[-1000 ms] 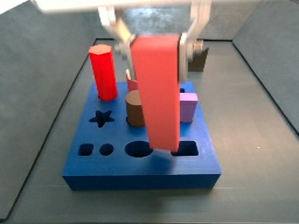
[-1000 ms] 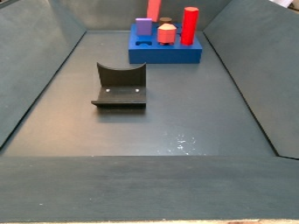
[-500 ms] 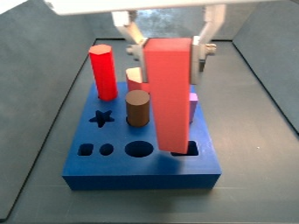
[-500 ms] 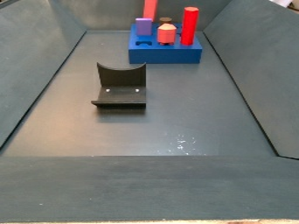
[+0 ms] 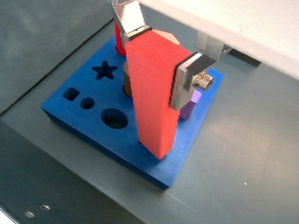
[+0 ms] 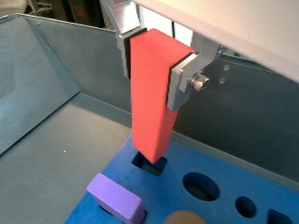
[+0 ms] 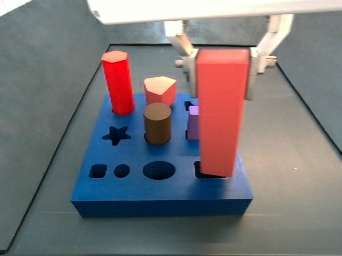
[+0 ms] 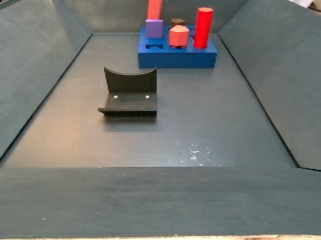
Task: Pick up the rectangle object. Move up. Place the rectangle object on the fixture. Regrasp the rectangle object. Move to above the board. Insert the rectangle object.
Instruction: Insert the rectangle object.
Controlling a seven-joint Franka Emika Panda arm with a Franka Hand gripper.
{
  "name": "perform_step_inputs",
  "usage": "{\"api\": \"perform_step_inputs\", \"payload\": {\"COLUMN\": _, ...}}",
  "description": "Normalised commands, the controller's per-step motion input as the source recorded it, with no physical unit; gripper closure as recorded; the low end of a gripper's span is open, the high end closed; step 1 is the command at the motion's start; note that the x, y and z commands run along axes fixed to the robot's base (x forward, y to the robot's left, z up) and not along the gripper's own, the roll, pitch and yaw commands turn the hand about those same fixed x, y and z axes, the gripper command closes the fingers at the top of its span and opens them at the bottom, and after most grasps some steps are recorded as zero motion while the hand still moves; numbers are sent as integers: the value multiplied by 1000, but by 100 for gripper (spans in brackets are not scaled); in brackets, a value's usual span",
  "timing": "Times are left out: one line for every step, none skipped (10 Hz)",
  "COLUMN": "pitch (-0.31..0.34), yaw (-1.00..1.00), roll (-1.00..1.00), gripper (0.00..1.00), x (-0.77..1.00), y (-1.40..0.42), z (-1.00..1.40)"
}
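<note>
Salmon-red matte rectangle object [image 7: 221, 110] is held upright by the gripper [image 5: 160, 48], clamped near its top, lower end at a hole in the thick blue board [image 7: 120, 195]. Judged rigid, light; flat sides suit the pads.

One pincer [image 7: 225, 62], one board [image 7: 134, 195], five pieces.

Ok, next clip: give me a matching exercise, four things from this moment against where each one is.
Things:
1. rectangle object
2. fixture
3. red hexagonal post
4. purple block

Places:
A. alone on the floor, apart from the board
B. standing in the board's back corner
C. between the fingers of the hand, lower end at a rectangular hole
D. standing in the board, next to the rectangle object's hole

Pairs: 1-C, 2-A, 3-B, 4-D
</note>
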Motion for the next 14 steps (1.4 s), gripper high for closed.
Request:
{"api": "perform_step_inputs", "payload": {"pitch": 0, "yaw": 0, "roll": 0, "gripper": 100, "x": -31, "y": 0, "z": 0}}
{"api": "perform_step_inputs", "payload": {"pitch": 0, "yaw": -229, "roll": 63, "gripper": 100, "x": -283, "y": 0, "z": 0}}
{"api": "perform_step_inputs", "payload": {"pitch": -21, "yaw": -83, "roll": -136, "gripper": 100, "x": -71, "y": 0, "z": 0}}
{"api": "perform_step_inputs", "payload": {"pitch": 6, "yaw": 0, "roll": 0, "gripper": 100, "x": 0, "y": 0, "z": 0}}
{"api": "perform_step_inputs", "payload": {"pitch": 179, "yaw": 80, "roll": 96, "gripper": 100, "x": 71, "y": 191, "z": -271}}
{"api": "perform_step_inputs", "payload": {"pitch": 307, "yaw": 49, "roll": 236, "gripper": 100, "x": 303, "y": 114, "z": -277}}
{"api": "perform_step_inputs", "payload": {"pitch": 333, "yaw": 126, "roll": 287, "gripper": 100, "x": 366, "y": 126, "z": -209}}
{"api": "perform_step_inputs", "payload": {"pitch": 319, "yaw": 120, "roll": 239, "gripper": 100, "x": 331, "y": 100, "z": -303}}
{"api": "perform_step_inputs", "payload": {"pitch": 287, "yaw": 126, "roll": 224, "gripper": 100, "x": 240, "y": 57, "z": -297}}
{"api": "perform_step_inputs", "payload": {"pitch": 304, "yaw": 171, "roll": 249, "gripper": 100, "x": 260, "y": 71, "z": -249}}
{"api": "perform_step_inputs", "payload": {"pitch": 260, "yaw": 0, "roll": 79, "gripper": 100, "x": 163, "y": 0, "z": -189}}
{"api": "perform_step_inputs", "payload": {"pitch": 0, "yaw": -40, "roll": -4, "gripper": 100, "x": -220, "y": 0, "z": -114}}
{"api": "perform_step_inputs", "payload": {"pitch": -56, "yaw": -137, "roll": 21, "gripper": 100, "x": -454, "y": -77, "z": -411}}
{"api": "perform_step_inputs", "payload": {"pitch": -54, "yaw": 0, "roll": 166, "gripper": 100, "x": -514, "y": -249, "z": -477}}
